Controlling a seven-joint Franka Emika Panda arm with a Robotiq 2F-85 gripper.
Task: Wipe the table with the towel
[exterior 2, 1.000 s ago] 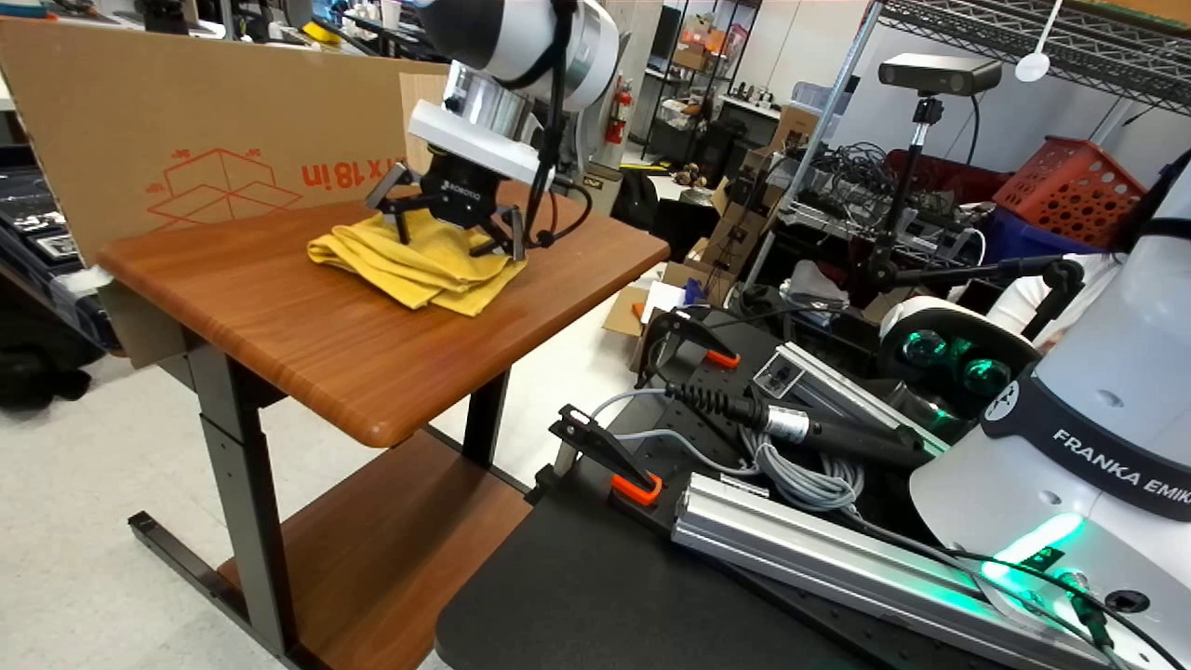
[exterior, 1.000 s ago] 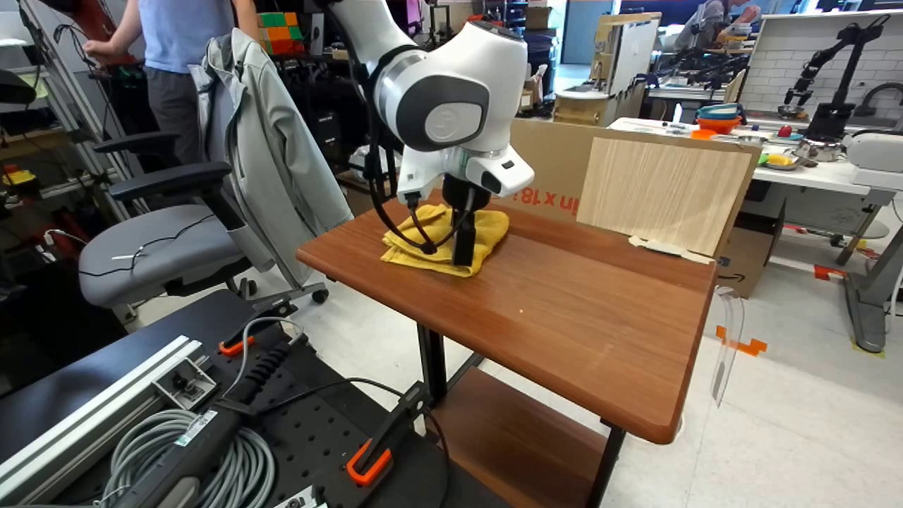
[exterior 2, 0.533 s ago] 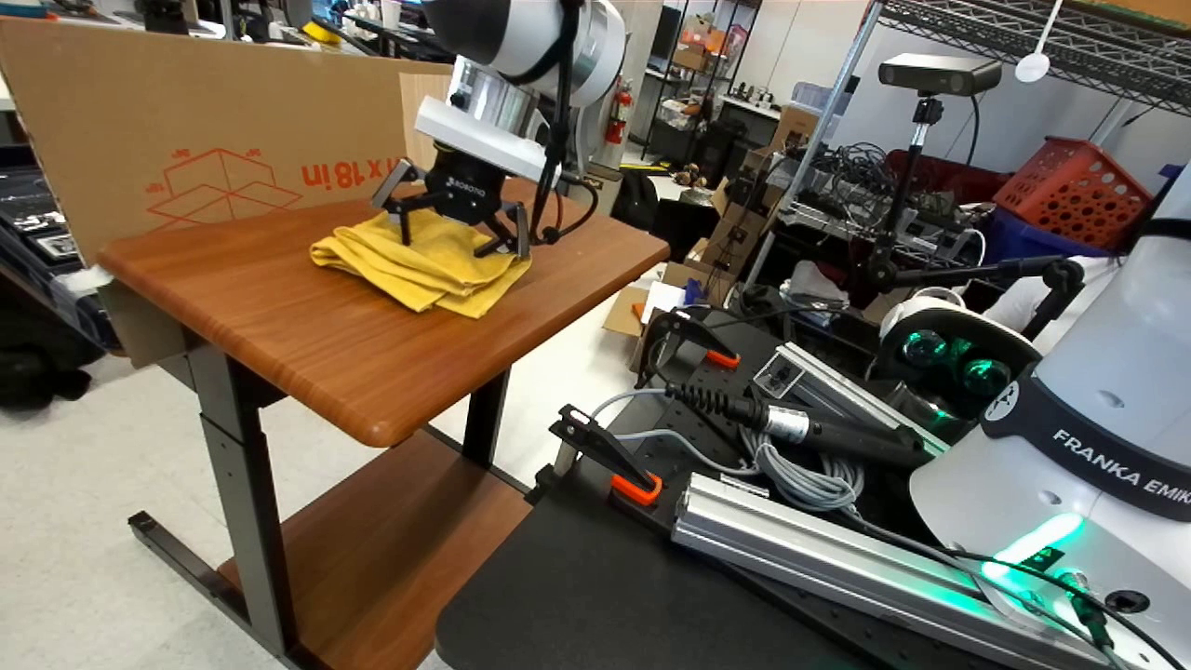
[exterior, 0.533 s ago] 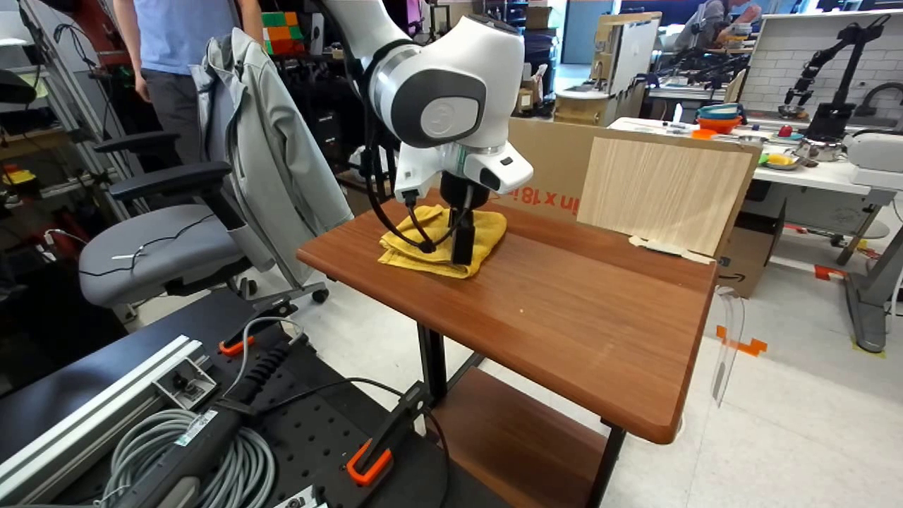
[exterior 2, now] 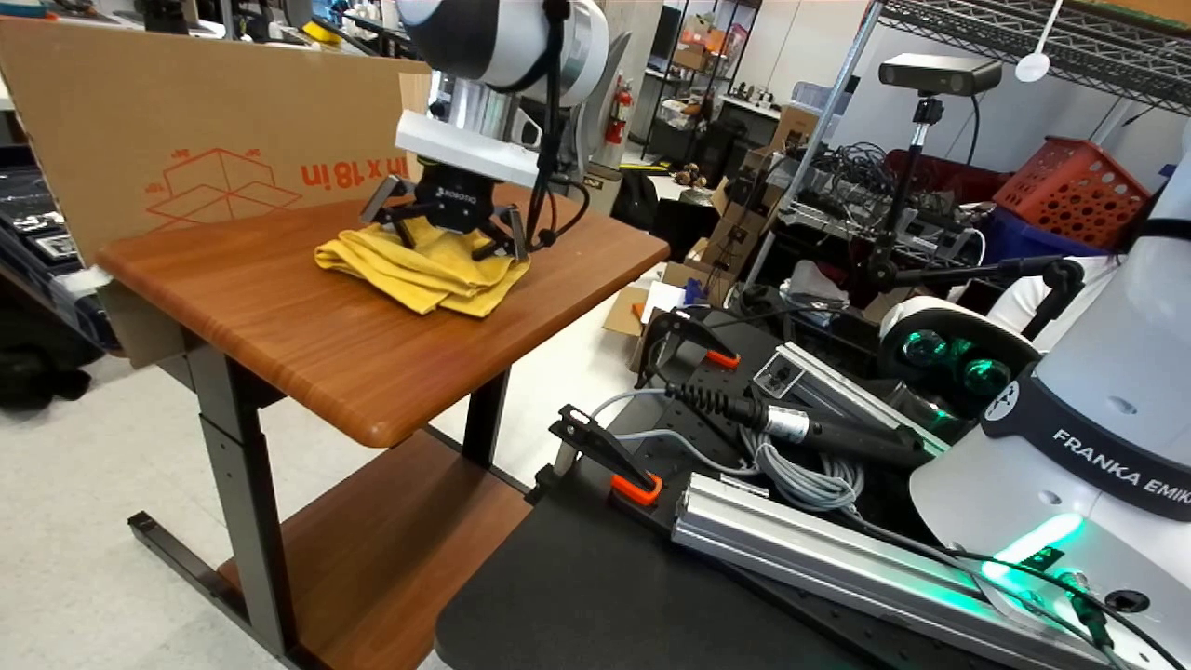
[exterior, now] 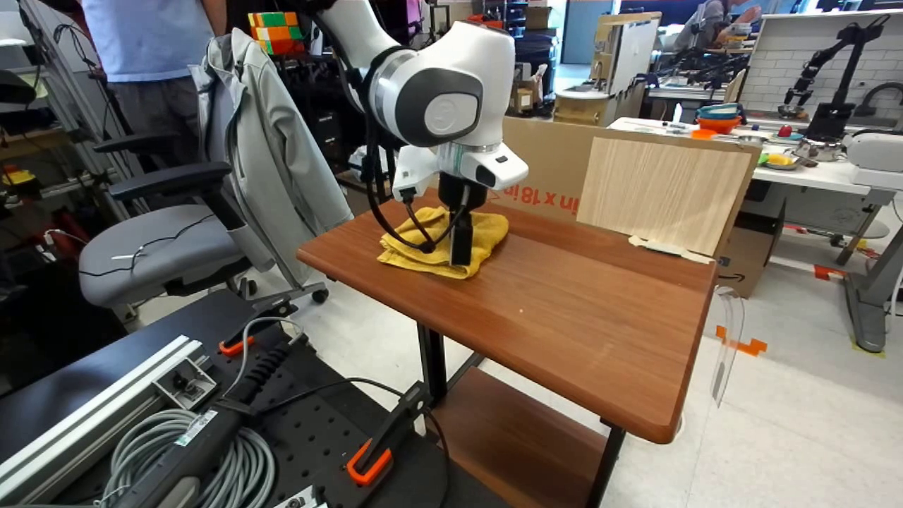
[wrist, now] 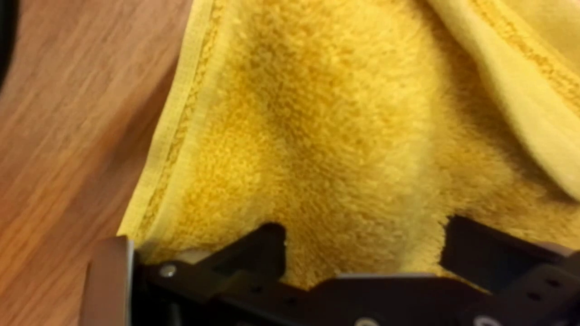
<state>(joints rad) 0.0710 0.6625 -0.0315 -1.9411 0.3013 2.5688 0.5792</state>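
A folded yellow towel lies on the brown wooden table, seen in both exterior views (exterior: 490, 236) (exterior 2: 419, 279) and filling most of the wrist view (wrist: 317, 136). The table shows in both exterior views (exterior: 578, 303) (exterior 2: 251, 288). My gripper (exterior 2: 444, 244) points down onto the towel, its fingertips at or in the cloth. In the wrist view my gripper (wrist: 363, 246) has its dark fingers wide apart, with towel cloth bulging slightly between them. It is open. In an exterior view the gripper (exterior: 461, 247) is side-on, so the gap does not show. Whether the tips touch the tabletop is hidden.
A cardboard sheet (exterior 2: 112, 121) stands along the table's far edge, with a light wood panel (exterior: 663, 190) in front of it. A grey office chair (exterior: 169, 240) with a jacket is beside the table. A black bench (exterior 2: 558, 577) holds clamps and a cable coil.
The gripper has shifted slightly and the hand stands a little more upright. The towel has moved a tiny bit with it. The fingers remain apart. A person in the background has moved.
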